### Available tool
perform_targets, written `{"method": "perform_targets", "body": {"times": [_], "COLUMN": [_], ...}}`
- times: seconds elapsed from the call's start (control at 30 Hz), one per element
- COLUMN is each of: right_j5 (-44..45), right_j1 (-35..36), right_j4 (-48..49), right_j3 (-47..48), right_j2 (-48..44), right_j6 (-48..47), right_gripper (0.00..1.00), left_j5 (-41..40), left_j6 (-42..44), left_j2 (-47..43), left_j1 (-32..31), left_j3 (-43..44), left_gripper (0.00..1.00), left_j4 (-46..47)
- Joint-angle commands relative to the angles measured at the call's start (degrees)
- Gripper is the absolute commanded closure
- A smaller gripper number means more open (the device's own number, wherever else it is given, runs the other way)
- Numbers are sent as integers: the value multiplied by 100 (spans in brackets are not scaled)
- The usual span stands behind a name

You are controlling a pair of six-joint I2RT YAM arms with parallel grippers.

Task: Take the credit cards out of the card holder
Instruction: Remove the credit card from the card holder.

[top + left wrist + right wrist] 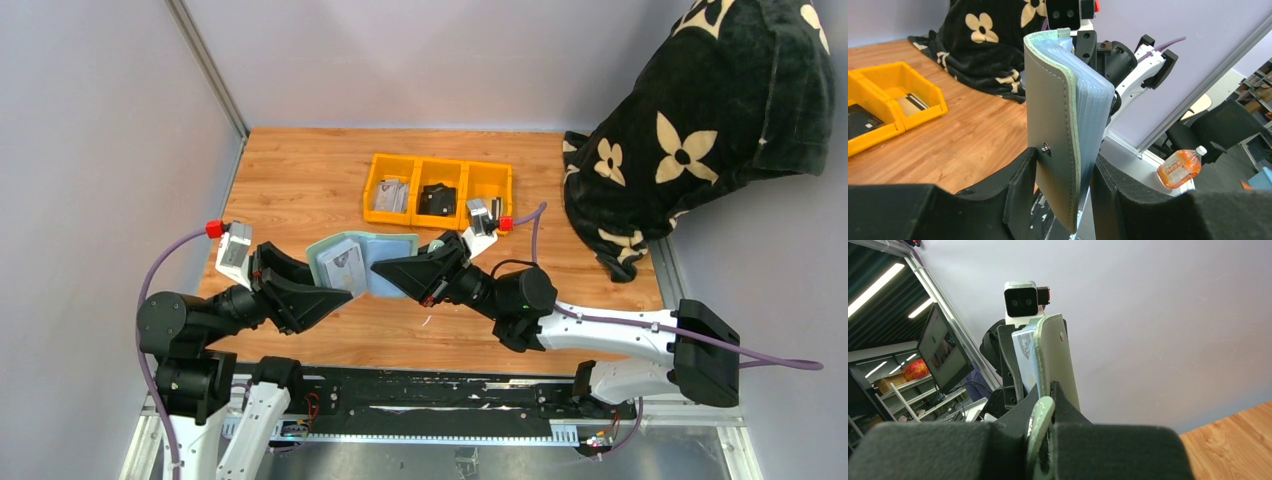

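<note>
The sage-green card holder (385, 262) hangs open above the table between my two grippers. A whitish card (343, 264) shows in its left half. My left gripper (322, 290) is part open around the left half. In the left wrist view the holder (1053, 115) stands upright between my fingers (1020, 197), clear sleeves on its right. My right gripper (392, 270) is shut on the right half. In the right wrist view the holder (1060, 360) stands upright with a whitish card (1025, 352) behind it, and the gripper (1048, 412) pinches its green edge.
A yellow three-compartment bin (440, 163) stands behind the holder, with grey cards (390, 195) in its left compartment and a black object (437, 198) in the middle one. A black floral cloth (700, 120) covers the back right corner. Grey walls close in the left and back.
</note>
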Motion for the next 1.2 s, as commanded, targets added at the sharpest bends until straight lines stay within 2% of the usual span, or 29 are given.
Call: {"method": "perform_targets", "body": {"times": [0.0, 0.1, 0.27, 0.37, 0.5, 0.53, 0.6, 0.7, 0.8, 0.83, 0.97, 1.03, 1.17], "right_j5": [75, 74, 79, 97, 128, 170, 170, 163, 360, 488, 966, 806, -34], "right_j1": [114, 119, 119, 118, 115, 111, 46, -279, -572, -612, -628, -628, -620], "right_j4": [372, 390, 536, 670, 716, 676, 513, -135, -1348, -2095, -4187, -4668, -4765], "right_j3": [-60, -130, -224, -239, -290, -323, -392, -482, -423, -316, 541, 853, 1213], "right_j2": [40, -7, -38, -11, -13, -41, -163, -601, -1333, -1621, -2299, -2283, -1833], "right_j6": [92, 90, 175, 264, 312, 318, 321, 289, -48, -373, -1211, -1381, -1164], "right_gripper": [100, 100, 100, 100, 100, 96, 78, 53, 46, 44, 38, 36, 32], "left_j5": [-228, -336, -302, -156, 13, 33, -11, -282, -592, -712, -1418, -1629, -1698], "left_j6": [46, 178, 135, -123, -232, -194, 37, 684, 1393, 1599, 2191, 2486, 2658], "left_j2": [131, 165, 199, 173, 149, 155, 185, 274, 429, 482, 732, 859, 1065], "left_j1": [-11, -11, -11, -11, -11, -11, -11, -11, -11, -11, -11, -11, -11], "left_j3": [254, 301, 200, 59, 47, 78, 213, 476, 727, 792, 912, 914, 839], "left_gripper": [52, 44, 44, 51, 68, 73, 79, 84, 89, 90, 95, 95, 95], "left_j4": [139, 105, 236, 527, 659, 608, 297, -556, -1377, -1716, -2482, -2754, -2887]}}
